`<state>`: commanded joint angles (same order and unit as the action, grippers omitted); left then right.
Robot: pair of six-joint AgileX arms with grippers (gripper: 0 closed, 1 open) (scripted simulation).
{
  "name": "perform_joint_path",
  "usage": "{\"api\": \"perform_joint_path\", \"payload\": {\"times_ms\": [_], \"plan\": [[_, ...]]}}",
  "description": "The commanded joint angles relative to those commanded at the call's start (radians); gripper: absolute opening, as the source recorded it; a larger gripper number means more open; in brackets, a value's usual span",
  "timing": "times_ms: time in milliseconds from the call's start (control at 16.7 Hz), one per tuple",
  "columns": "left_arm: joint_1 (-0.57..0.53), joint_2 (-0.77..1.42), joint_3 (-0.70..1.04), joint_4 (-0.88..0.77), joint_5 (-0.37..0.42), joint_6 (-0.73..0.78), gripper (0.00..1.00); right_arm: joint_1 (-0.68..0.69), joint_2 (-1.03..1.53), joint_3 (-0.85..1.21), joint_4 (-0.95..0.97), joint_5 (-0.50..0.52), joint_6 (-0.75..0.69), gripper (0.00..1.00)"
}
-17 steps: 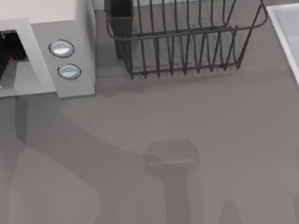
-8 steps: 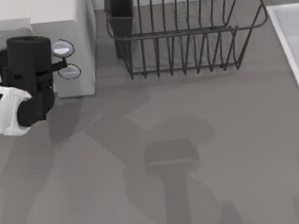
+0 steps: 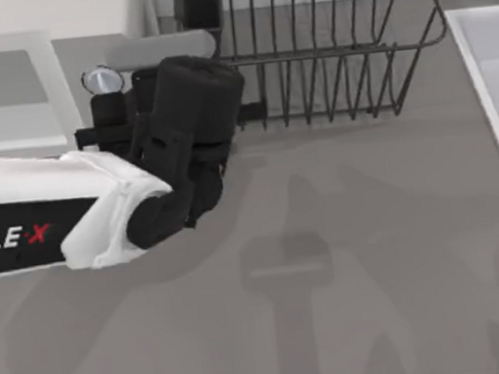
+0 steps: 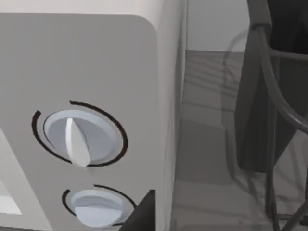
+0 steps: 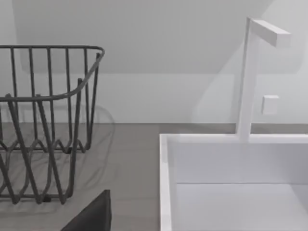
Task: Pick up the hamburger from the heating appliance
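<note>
My left claw hung beside the boxy white microwave, knob panel facing it; smooth round knobs; its grip I couldn't tell.

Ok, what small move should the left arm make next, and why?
Probably move the left gripper down and forward, to the table in front of the microwave: it now faces the knobs beside the dish rack, clear of the opening. The right gripper idles near the sink.

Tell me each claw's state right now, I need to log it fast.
Left claw, in front of the microwave knob panel: cannot be told.
Right claw: cannot be told.
</note>
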<state>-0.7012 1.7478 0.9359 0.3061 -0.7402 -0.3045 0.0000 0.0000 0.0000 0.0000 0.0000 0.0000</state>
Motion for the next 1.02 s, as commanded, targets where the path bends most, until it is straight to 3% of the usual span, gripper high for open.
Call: {"api": "perform_joint_path", "payload": {"times_ms": [240,720,1020], "plan": [[-0.018,0.061,-0.014,0.071,0.001,-0.002,0.0,0.0,0.0,0.0,0.0,0.0,0.0,1.0],[-0.096,0.339,-0.102,0.488,0.021,-0.006,0.0,0.0,0.0,0.0,0.0,0.0,0.0,1.0],[-0.108,0.386,-0.122,0.551,0.027,-0.006,0.0,0.0,0.0,0.0,0.0,0.0,0.0,1.0]]}}
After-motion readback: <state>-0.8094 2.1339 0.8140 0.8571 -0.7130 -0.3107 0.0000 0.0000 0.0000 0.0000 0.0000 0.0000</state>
